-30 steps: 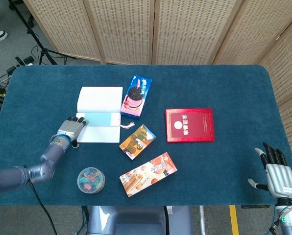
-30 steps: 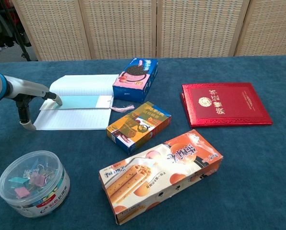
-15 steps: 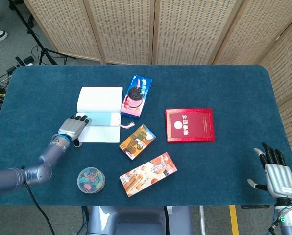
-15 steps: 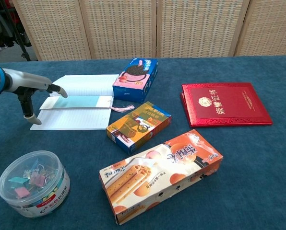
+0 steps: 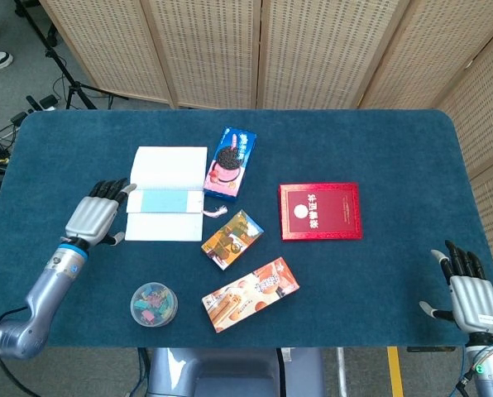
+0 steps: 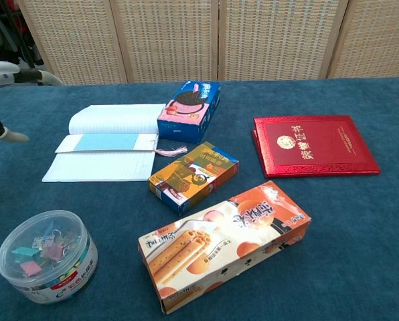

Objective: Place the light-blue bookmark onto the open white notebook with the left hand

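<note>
Left hand: the left hand point(image 5: 91, 218) is raised beside the notebook's left edge, fingers spread, holding nothing.
Bookmark: the light-blue bookmark point(image 5: 164, 202) lies flat across the open white notebook point(image 5: 169, 167), its pink tassel point(image 5: 214, 212) trailing off the right side.
Right hand: the right hand point(image 5: 466, 291) sits at the table's point(image 5: 379, 141) near right corner, apparently empty with fingers extended.
Neighbours: the blue cookie box point(image 5: 231, 162) touches the notebook's right edge.

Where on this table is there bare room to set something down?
Bare cloth along the far edge behind the notebook, right of the red book, and the near right corner by the right hand. Crowded mid-table among the three snack boxes.
</note>
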{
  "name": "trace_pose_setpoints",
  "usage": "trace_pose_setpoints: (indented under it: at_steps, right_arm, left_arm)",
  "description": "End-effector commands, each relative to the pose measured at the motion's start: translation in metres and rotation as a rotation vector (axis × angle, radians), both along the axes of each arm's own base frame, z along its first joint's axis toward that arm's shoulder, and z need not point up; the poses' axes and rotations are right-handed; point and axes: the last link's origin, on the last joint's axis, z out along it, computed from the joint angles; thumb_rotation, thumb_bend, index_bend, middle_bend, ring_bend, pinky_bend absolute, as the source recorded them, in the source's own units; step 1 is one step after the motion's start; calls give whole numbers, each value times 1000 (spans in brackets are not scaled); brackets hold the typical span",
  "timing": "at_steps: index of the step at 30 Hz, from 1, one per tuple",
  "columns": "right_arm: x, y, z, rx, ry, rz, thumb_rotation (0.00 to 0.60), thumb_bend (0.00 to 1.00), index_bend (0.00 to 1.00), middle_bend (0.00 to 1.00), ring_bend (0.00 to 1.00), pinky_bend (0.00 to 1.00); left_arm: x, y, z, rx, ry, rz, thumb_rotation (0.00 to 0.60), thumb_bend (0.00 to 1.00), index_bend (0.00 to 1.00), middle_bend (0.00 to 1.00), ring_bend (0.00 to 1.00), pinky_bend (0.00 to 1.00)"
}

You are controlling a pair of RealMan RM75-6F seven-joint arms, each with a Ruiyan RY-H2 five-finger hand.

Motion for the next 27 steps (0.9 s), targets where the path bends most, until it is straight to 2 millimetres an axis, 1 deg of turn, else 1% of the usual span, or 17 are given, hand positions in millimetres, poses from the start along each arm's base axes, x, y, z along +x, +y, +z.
trace_pose_setpoints:
  at_steps: [1, 3, 5, 10, 14, 19, 27]
  right_arm:
    - [2, 1, -1, 3, -1, 11, 600, 105, 122, 0, 0, 0]
    - [5, 2, -2, 10, 1, 25, 600, 105, 122, 0, 0, 0]
    - [6, 3, -3, 13, 7, 34, 600, 105, 122, 0, 0, 0]
    - [9, 4, -2, 2, 14, 53, 600, 105, 122, 0, 0, 0]
    - [12, 6, -1, -7, 13, 63, 600, 105, 122, 0, 0, 0]
    - [15, 8, -1, -12, 13, 77, 600, 105, 122, 0, 0, 0]
    - [16, 8, -9, 20, 25, 80, 600, 105, 122, 0, 0, 0]
  left_arm:
    - [-27, -44, 4, 47, -93, 1, 600, 243, 14, 0, 0, 0]
    - [-46, -66, 8, 66, -106, 41, 600, 242, 14, 0, 0, 0]
    - [-60, -81, 13, 93, -104, 48, 600, 241, 14, 0, 0, 0]
    - [-76, -101, 26, 194, -83, 21, 600, 240, 14, 0, 0, 0]
    - [-79, -106, 29, 221, -71, 0, 600, 237, 14, 0, 0, 0]
    - [-82, -108, 33, 232, -79, 0, 600, 237, 14, 0, 0, 0]
    - [-82, -109, 40, 269, -101, 1, 600, 237, 14, 0, 0, 0]
